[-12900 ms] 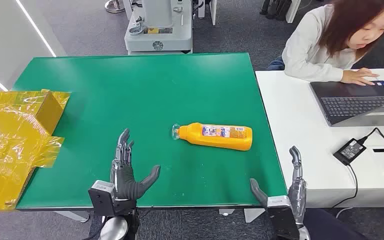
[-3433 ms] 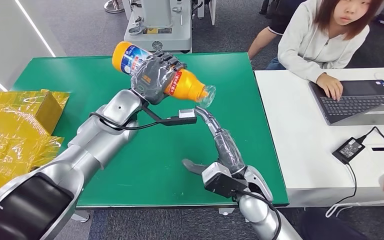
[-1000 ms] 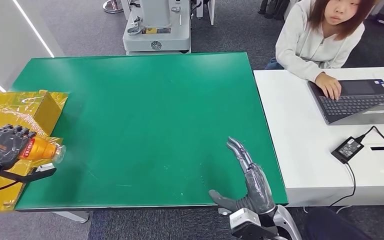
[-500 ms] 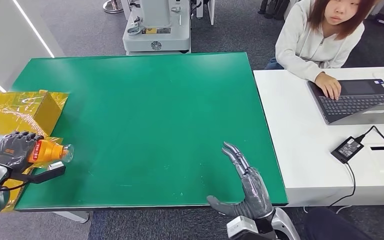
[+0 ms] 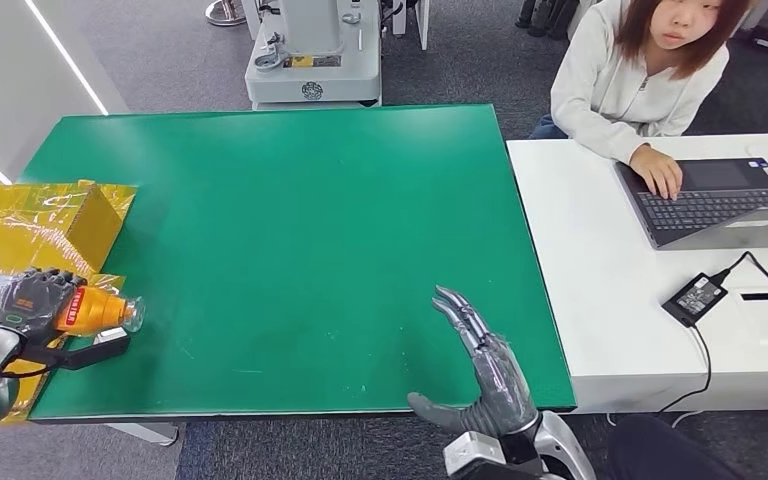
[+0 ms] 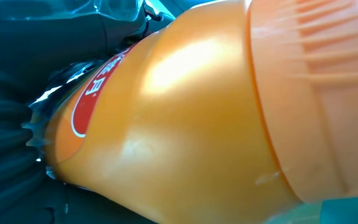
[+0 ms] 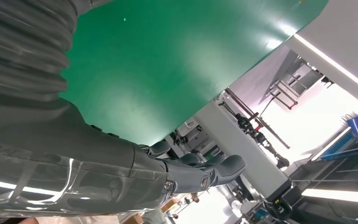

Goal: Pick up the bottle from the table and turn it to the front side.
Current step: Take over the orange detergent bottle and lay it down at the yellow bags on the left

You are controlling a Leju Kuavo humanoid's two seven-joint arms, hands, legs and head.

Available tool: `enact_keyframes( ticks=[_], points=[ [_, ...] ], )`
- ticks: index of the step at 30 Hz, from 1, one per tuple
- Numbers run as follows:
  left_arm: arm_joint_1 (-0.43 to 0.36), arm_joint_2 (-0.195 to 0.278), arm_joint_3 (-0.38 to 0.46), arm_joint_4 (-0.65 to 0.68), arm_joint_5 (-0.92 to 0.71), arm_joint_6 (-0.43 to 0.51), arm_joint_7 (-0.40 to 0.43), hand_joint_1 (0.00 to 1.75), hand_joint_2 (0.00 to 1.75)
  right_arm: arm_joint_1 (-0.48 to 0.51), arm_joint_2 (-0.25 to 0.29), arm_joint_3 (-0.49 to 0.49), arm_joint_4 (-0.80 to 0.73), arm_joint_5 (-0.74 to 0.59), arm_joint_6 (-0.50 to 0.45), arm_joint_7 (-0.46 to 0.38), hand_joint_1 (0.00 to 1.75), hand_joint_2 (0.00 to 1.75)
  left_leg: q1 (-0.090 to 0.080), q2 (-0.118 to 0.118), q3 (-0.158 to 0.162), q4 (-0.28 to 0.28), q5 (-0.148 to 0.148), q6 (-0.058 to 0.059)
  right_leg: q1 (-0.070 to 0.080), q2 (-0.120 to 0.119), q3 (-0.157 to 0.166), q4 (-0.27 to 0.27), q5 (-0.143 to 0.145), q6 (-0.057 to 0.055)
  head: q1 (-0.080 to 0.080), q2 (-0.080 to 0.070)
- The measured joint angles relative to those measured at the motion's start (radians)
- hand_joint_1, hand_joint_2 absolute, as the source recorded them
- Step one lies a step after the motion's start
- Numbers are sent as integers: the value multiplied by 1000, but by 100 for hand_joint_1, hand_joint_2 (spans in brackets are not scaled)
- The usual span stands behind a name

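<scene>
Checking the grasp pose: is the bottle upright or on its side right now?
On its side. In the head view the left robot hand holds the bottle about level, neck pointing toward the green table.

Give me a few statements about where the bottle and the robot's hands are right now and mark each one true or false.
1. The left hand holds the orange bottle. True.
2. The bottle lies on the middle of the green table. False: it is held at the table's left edge, by the yellow wrapped box.
3. The right hand holds nothing, fingers apart. True.
4. The person's hand touches the bottle. False: it rests on the laptop.
</scene>
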Motion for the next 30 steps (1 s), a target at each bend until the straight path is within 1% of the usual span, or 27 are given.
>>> enact_keyframes(
  ticks=[5,6,8,9,10,12,13,25,30],
  points=[
    [0,-12,0,12,19,-3,-3,175,175,-6,-1,13,3,2,1,9,0,175,0,0,0,0,0,0,0,0,0,0,0,0,0,0],
    [0,-14,0,14,21,-1,-5,172,175,-7,-1,14,3,2,1,11,0,175,0,0,0,0,0,0,0,0,0,0,0,0,0,0],
    [1,-20,0,17,24,7,-11,153,175,-7,-2,17,3,4,2,16,0,175,0,0,0,0,0,0,0,0,0,0,0,0,0,0],
    [1,-23,0,19,25,12,-13,122,175,-7,-3,18,3,5,2,18,0,175,0,0,0,0,0,0,0,0,1,0,0,0,0,0],
    [1,-26,0,20,26,17,-15,81,175,-6,-4,20,3,6,2,20,0,175,0,0,0,0,0,0,0,0,1,0,0,0,0,0],
    [2,-32,0,21,24,25,-15,13,175,-4,-7,23,3,9,2,21,0,175,0,-1,0,0,0,0,0,0,1,0,0,0,0,0],
    [2,-34,0,23,22,28,-15,0,175,-3,-9,24,3,12,2,22,0,175,0,-1,0,0,0,0,0,-1,1,0,0,0,0,0],
    [22,-55,0,37,0,33,9,0,175,8,-17,31,3,29,12,41,0,175,0,-1,0,0,0,0,0,-1,1,0,0,0,0,0],
    [25,-60,0,39,13,28,23,0,175,8,-19,31,2,22,27,61,0,175,0,-1,1,0,0,0,0,-1,2,0,0,0,0,0]
  ],
)
